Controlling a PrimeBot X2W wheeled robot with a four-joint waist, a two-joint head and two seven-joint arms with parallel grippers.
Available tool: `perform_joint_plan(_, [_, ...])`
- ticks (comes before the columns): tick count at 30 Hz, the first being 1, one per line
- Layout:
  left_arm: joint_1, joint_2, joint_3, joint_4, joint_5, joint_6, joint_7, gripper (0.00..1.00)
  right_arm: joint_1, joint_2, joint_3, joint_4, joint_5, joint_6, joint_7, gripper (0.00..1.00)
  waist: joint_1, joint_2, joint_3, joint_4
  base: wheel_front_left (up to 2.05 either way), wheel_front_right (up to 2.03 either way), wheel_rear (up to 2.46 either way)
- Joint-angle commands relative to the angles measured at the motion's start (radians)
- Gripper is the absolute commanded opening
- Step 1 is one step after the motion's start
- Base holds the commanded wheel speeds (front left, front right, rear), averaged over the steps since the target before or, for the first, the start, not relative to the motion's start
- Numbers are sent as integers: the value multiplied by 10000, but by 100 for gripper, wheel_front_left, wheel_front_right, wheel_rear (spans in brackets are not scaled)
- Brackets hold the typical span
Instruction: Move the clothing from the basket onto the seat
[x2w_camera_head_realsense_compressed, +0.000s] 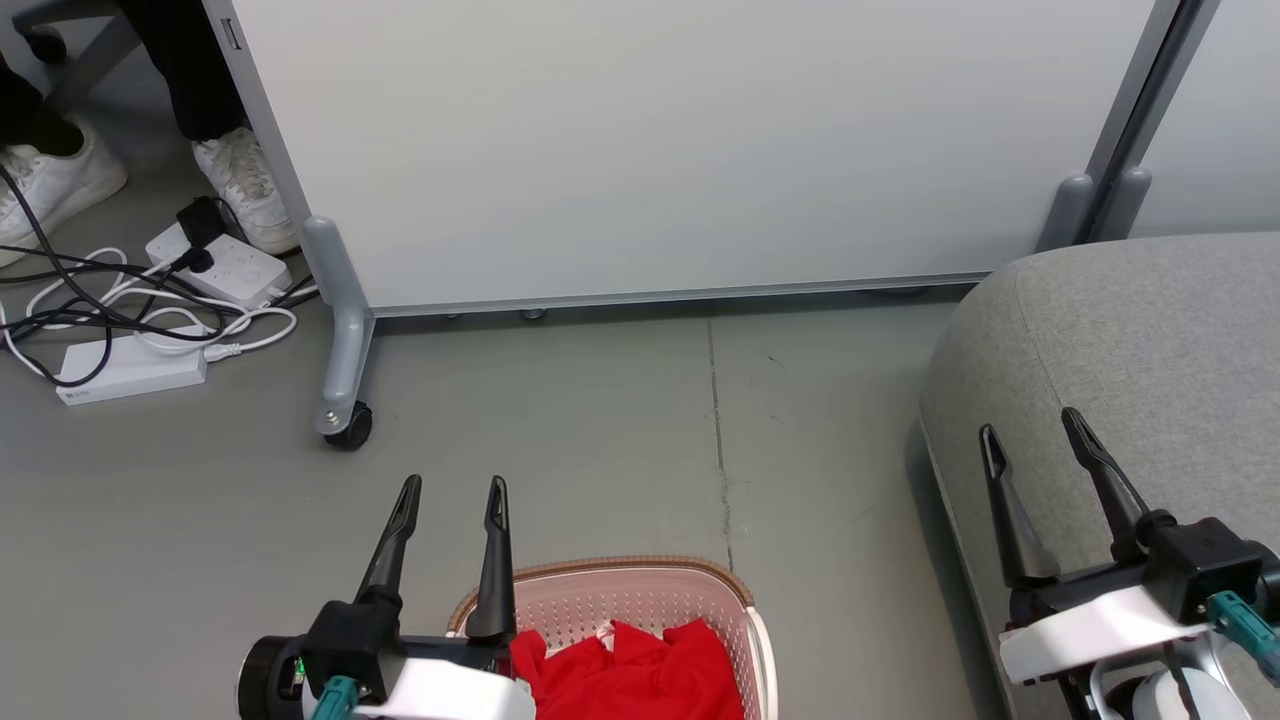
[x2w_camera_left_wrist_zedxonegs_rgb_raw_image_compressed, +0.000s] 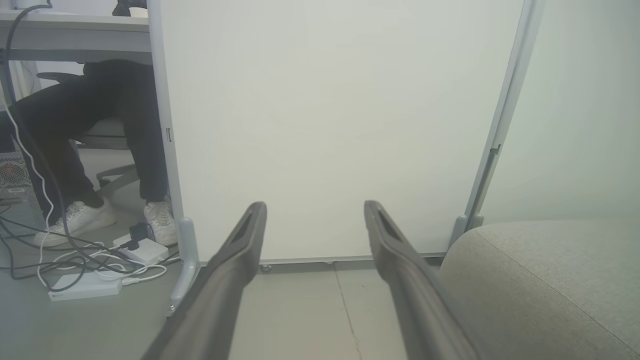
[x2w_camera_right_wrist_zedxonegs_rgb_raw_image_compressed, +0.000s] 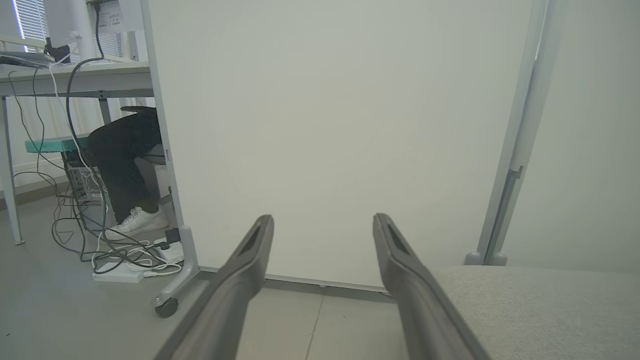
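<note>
Resting in basket (x2w_camera_head_realsense_compressed: 590, 605), clothing (x2w_camera_head_realsense_compressed: 640, 670); grey floor (x2w_camera_head_realsense_compressed: 600, 430), partition (x2w_camera_head_realsense_compressed: 650, 150); left hand (x2w_camera_head_realsense_compressed: 453, 487), right hand (x2w_camera_head_realsense_compressed: 1030, 420) spread.

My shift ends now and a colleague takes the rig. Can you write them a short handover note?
Left gripper: open, empty, near the left rim of the pale pink perforated plastic basket with brown rim. Right gripper: open, empty, above the large grey upholstered seat.
Bright red fabric clothing lies in the basket, on the floor left of the seat; no clothing on the seat's visible part.
Done: nothing yet. To do: lift the clothing out, lay it on the seat.
</note>
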Motion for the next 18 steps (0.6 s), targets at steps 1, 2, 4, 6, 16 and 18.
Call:
perform_joint_plan(1, [44,49,-27,-31,172,25,-80,100,-57,-2,-43,21,-216,46,-84,100,0,0,-9,4,0,0,0])
perform_joint_plan(2, [52,50,-24,-8,142,20,-77,100,-49,-1,-44,15,-206,43,-84,100,0,0,-12,8,0,0,0])
perform_joint_plan(4, [53,50,-26,49,110,-6,-62,100,-41,-4,-43,9,-205,36,-83,100,0,0,-15,20,0,0,0])
perform_joint_plan(6, [43,50,-32,74,90,-26,-62,100,-40,-6,-38,19,-205,36,-83,100,0,0,-18,32,0,0,0])
perform_joint_plan(16, [79,48,-10,260,-75,-31,-62,100,-33,95,-178,123,61,36,-82,100,0,0,-8,53,0,0,0])
perform_joint_plan(18, [92,48,-24,312,-115,-48,-62,100,-22,102,-187,165,65,36,-72,100,0,0,3,52,0,0,0])
